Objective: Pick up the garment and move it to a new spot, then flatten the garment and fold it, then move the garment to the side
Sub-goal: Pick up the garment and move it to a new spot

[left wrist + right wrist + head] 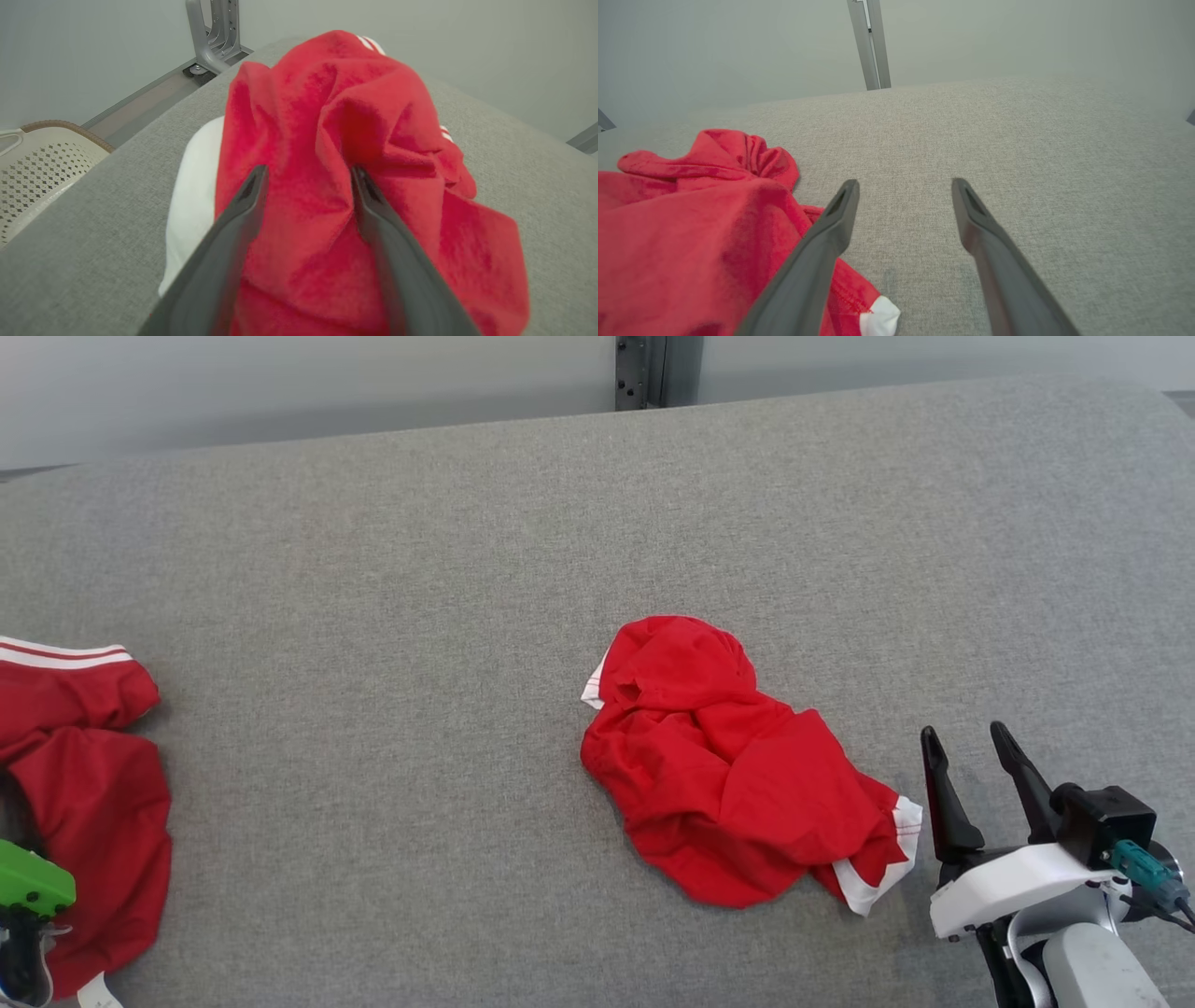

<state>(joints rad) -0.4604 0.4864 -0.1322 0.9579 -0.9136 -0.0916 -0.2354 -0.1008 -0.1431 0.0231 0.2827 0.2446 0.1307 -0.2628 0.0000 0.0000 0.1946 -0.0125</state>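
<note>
Right hand [963, 731] — dark tapered fingers [948, 803], white wrist shell [1008, 887], teal plug [1134, 863].

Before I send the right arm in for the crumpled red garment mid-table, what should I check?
1. Right gripper open: ok.
2. Middle garment free of both grippers: ok.
3. Middle garment flat: not ok, crumpled.
4. Left gripper open: ok.
5. Left gripper clear of the left garment cloth: cannot tell.
6. Table bare around that middle piece: ok.
</note>
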